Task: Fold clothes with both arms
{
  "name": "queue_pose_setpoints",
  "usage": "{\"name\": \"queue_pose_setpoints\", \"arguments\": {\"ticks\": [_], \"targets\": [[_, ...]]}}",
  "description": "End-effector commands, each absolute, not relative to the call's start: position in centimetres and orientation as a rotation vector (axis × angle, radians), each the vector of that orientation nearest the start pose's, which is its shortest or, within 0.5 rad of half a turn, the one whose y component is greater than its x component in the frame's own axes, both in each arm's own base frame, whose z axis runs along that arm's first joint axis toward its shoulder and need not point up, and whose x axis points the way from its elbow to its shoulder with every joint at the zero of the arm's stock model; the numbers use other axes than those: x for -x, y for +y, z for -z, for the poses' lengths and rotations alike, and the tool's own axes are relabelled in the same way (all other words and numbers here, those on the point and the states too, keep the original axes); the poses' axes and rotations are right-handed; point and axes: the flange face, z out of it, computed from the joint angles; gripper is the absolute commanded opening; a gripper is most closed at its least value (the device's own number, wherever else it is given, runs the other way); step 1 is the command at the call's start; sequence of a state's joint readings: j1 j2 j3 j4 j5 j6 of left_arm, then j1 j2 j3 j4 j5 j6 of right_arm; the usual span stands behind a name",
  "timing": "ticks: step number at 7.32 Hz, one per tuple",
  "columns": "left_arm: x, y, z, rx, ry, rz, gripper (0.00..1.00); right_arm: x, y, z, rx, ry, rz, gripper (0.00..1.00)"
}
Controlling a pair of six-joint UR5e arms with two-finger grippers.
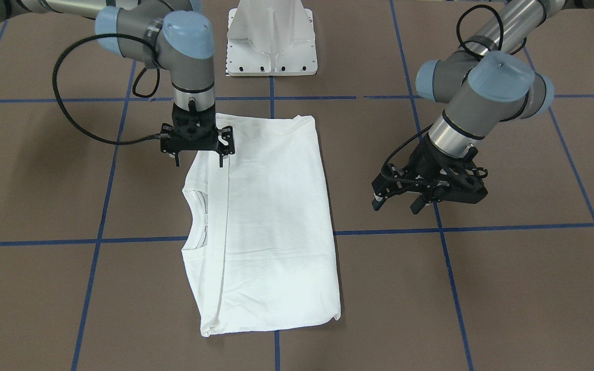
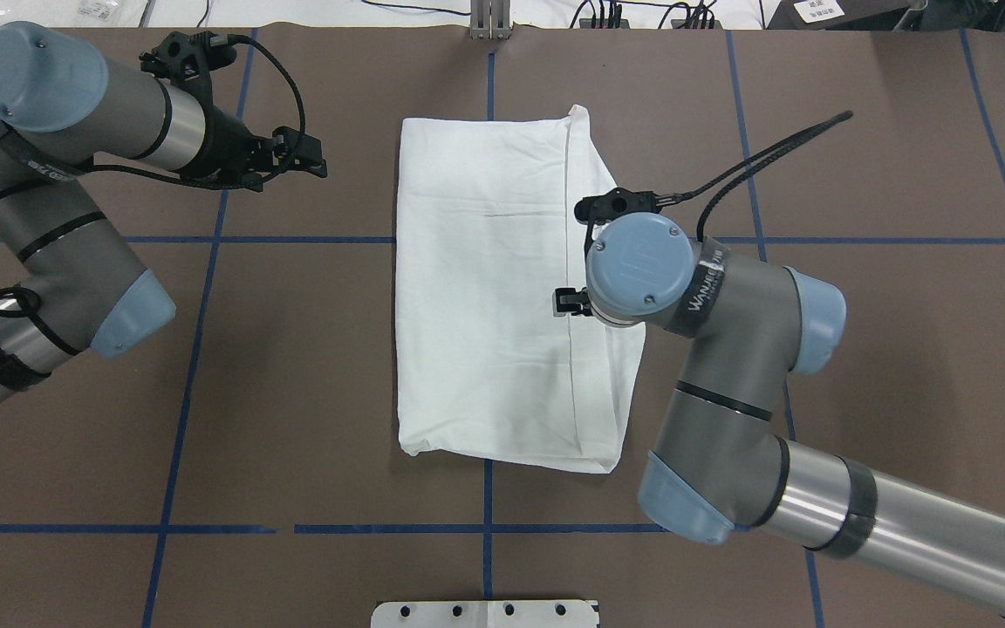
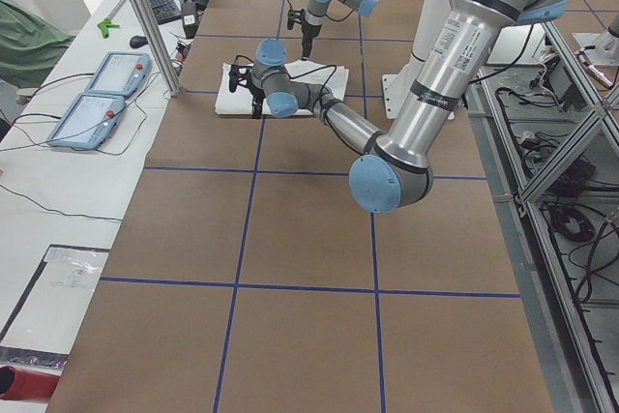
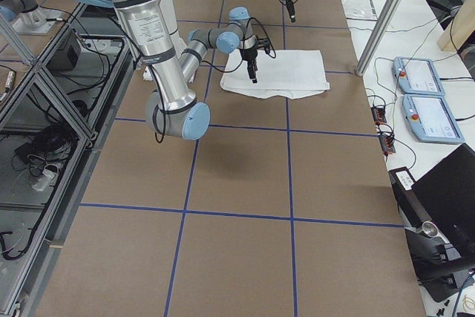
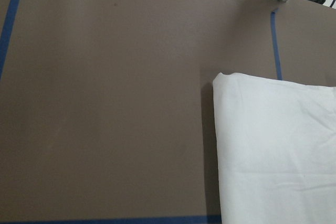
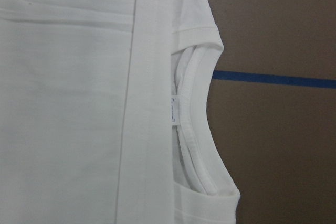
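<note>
1. Right gripper (image 1: 199, 161): jaws spread, nothing between them. It points straight down over the shirt (image 1: 271, 221), near the middle of the long edge on the collar side. It hovers well above the cloth.
2. Left gripper (image 1: 397, 203): likewise spread and empty. It is tilted over bare table (image 1: 508, 268), well apart from the shirt's other long edge.
3. Shirt: it lies flat mid-table as a long rectangle. No sleeve shows, so the sleeves look tucked inside. A folded-over panel covers most of it, with its hem running lengthways.
4. Collar (image 6: 202, 150) and label (image 6: 176, 109): they peek out beside that hem, along the long edge on the robot's right.
5. Progress: the lengthwise folds look done and neither gripper holds cloth. Probably a crosswise fold remains, to halve the rectangle. The right gripper is by the collar, away from the corners; the left is far off.
6. Pedestal (image 1: 271, 46): it stands beyond the shirt's end, not touching it.
</note>
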State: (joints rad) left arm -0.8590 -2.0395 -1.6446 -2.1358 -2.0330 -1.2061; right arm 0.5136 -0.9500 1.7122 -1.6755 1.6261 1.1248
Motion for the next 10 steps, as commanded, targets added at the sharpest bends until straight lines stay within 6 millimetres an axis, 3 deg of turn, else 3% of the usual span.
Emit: {"name": "queue_pose_setpoints", "arguments": {"ticks": [1, 10], "targets": [[-35.1, -54.0, -28.2, -0.268, 1.124, 0.175, 1.00, 54.9, -47.1, -25.6, -0.232, -0.565, 0.021, 1.00], [-35.4, -53.8, -27.9, -0.264, 1.131, 0.175, 1.00, 56.8, -46.8, -27.7, -0.111, -0.569, 0.088, 1.00]]}}
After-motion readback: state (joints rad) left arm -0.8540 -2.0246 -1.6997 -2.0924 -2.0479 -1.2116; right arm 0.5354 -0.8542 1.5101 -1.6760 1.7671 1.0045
